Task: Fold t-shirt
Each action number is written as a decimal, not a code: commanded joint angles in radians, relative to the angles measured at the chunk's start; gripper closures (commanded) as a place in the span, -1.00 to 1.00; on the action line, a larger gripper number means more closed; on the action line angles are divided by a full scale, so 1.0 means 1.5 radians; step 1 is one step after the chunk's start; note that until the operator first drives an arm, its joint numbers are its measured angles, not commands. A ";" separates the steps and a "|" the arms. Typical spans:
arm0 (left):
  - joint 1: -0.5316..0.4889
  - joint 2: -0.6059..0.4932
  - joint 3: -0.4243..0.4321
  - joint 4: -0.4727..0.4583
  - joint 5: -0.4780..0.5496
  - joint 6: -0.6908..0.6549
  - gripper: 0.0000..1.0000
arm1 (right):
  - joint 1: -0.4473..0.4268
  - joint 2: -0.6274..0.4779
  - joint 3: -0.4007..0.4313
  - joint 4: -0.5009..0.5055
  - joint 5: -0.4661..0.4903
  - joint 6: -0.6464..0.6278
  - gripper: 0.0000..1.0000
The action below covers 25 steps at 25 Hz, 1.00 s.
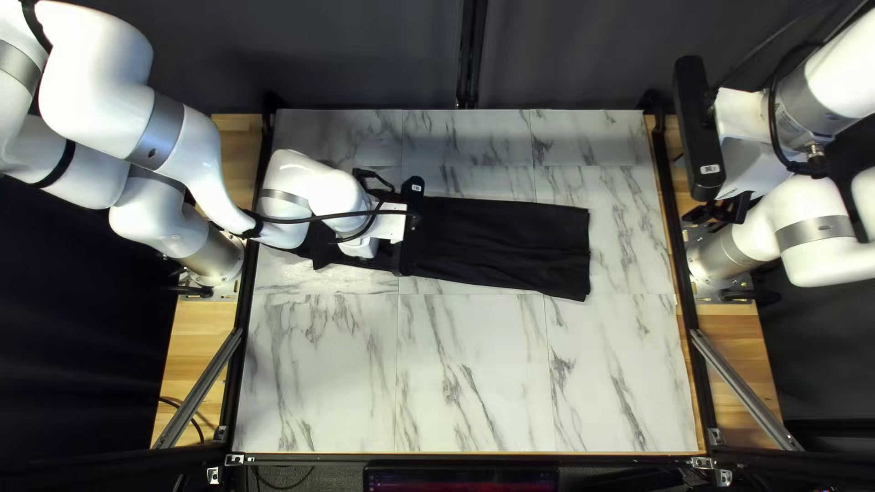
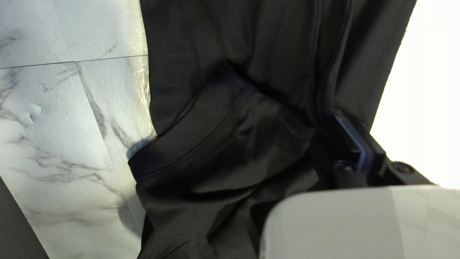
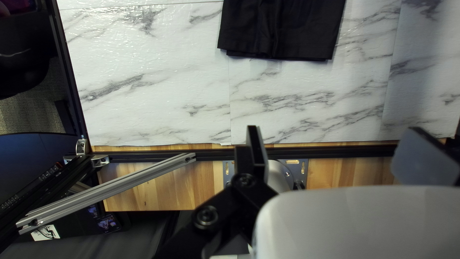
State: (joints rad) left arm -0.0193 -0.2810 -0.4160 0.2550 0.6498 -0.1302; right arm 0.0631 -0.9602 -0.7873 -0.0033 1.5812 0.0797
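I start at my left pincer, which is down in the shirt; dark cloth merges with its dark parts, so I can't tell whether it is clenched on a layer or released. Just beside it a hemmed band slants over the cloth, loose creases bunching next to it. That is the spot I'd mind most. The shirt lies as a long strip on the bench, so I take the lengthwise folding as mostly done and the step in hand as bringing this rumpled end over. I'd want every layer in the bite, not just the top one, or the band will peel up and leave the rest behind. Then a low lift, a slow carry along the strip toward the flatter end, edges lined up, and release only once the cloth is down. A tug sideways would skew the strip. Ahead of the left pincer the cloth runs out smoother to that squared end. Farthest off, past that end and well apart from it, my right pincer hangs released, nothing between its spread fingers; it could come in to steady the flat end if the strip slides.
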 commanded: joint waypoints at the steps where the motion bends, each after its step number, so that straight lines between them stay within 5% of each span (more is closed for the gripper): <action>1: -0.023 -0.017 0.005 0.009 0.014 -0.025 1.00 | 0.000 0.000 0.000 0.000 0.000 0.000 -1.00; 25: -0.124 -0.055 -0.008 0.063 0.082 -0.131 1.00 | 0.000 0.000 0.000 0.000 0.000 0.000 -1.00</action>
State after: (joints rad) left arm -0.1976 -0.3509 -0.4294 0.3421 0.7570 -0.3156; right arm 0.0631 -0.9602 -0.7873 -0.0033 1.5812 0.0797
